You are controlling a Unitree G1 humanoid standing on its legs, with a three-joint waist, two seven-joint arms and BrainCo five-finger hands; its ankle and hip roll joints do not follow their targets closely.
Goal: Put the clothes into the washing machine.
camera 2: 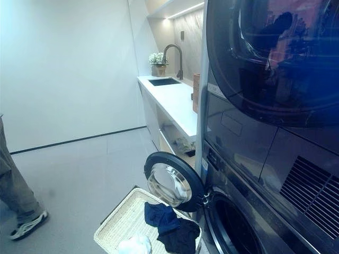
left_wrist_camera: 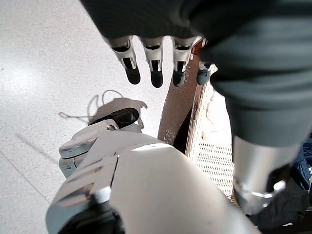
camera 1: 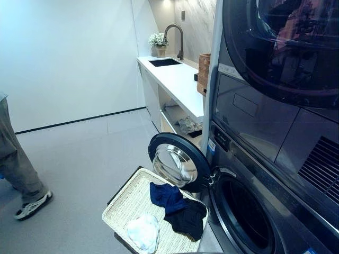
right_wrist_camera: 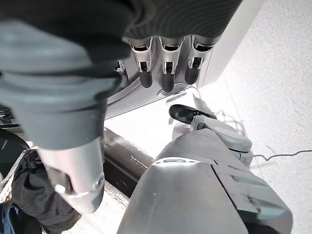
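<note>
The clothes are not in the machine yet. Three pieces lie in the woven white basket [camera 1: 127, 198] on a low stand: a navy garment [camera 1: 165, 194] at the centre, a black garment [camera 1: 186, 218] touching it at about 4 o'clock, and a white garment [camera 1: 143, 231] near the basket's 6 o'clock edge. Just beside the basket, at roughly 2 o'clock from it, the washing machine [camera 1: 243, 217] stands with its round door [camera 1: 176, 160] swung wide open over the basket's far end, so the dark drum mouth is free to take a load. A second unit [camera 1: 280, 47] is stacked above it.

The left hand [left_wrist_camera: 155, 68] hangs by the robot's side, fingers straight and relaxed, pinching nothing; the right hand [right_wrist_camera: 166, 68] hangs the same way, loose and empty.

Judging by this, the door step is done and all the loading is left: every garment needs lifting and pushing into the drum.

Farther off, at 12 o'clock, a white desk [camera 1: 175, 79] carries a sink [camera 1: 164, 62] and a flowerpot [camera 1: 158, 44]. A person's leg [camera 1: 16, 169] stands at 9 o'clock.
</note>
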